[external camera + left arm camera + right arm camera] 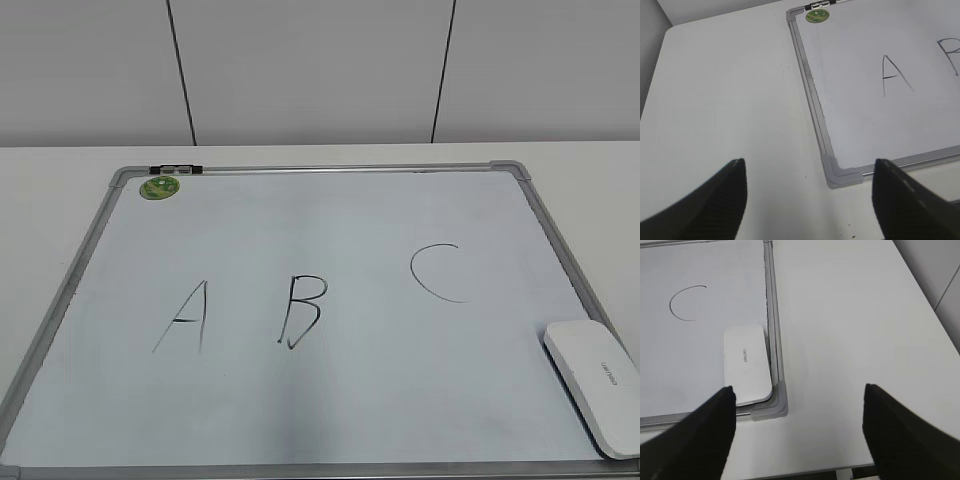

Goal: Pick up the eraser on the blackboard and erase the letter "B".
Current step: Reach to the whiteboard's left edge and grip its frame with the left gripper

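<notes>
White plastic, the eraser [747,363] lies in the blackboard's [330,415] near right corner, against the frame. I read the letter "B" [302,310] mid-board between "A" [182,316] and "C" [438,272]. Both sets of fingers, left [810,200] and right [797,432], hang wide apart above the bench [850,330], seemingly holding nothing.

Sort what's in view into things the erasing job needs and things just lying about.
Needed: eraser, blackboard, letter "B", right tool nearest the eraser.
Lying about: green magnet, letter "A", letter "C", black clip on the top frame.
</notes>
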You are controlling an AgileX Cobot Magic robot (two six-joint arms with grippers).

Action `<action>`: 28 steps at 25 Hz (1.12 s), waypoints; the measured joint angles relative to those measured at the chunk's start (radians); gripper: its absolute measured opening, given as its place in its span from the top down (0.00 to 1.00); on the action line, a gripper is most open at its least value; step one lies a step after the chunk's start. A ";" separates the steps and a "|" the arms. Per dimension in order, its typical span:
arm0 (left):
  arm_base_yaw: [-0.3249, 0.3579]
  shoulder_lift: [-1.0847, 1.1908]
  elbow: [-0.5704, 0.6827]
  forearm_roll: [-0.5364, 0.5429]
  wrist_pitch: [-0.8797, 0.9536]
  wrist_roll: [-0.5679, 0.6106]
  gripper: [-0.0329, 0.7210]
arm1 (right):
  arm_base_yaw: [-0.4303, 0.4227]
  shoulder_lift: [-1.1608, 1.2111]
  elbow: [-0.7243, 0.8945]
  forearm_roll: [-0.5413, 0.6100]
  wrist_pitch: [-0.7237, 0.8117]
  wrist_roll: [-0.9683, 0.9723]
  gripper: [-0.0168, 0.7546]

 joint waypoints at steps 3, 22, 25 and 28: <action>0.000 0.007 0.000 0.000 0.000 0.000 0.20 | 0.000 0.000 0.000 0.000 0.000 0.000 0.22; 0.000 0.850 -0.263 -0.085 -0.279 0.000 0.24 | 0.000 0.000 0.000 0.000 0.000 0.000 0.22; 0.000 1.026 -0.337 -0.109 -0.280 0.000 0.29 | 0.000 0.000 0.000 0.000 0.000 0.000 0.22; 0.000 1.200 -0.419 -0.127 -0.244 0.000 0.32 | 0.000 0.000 0.000 0.000 0.000 0.000 0.22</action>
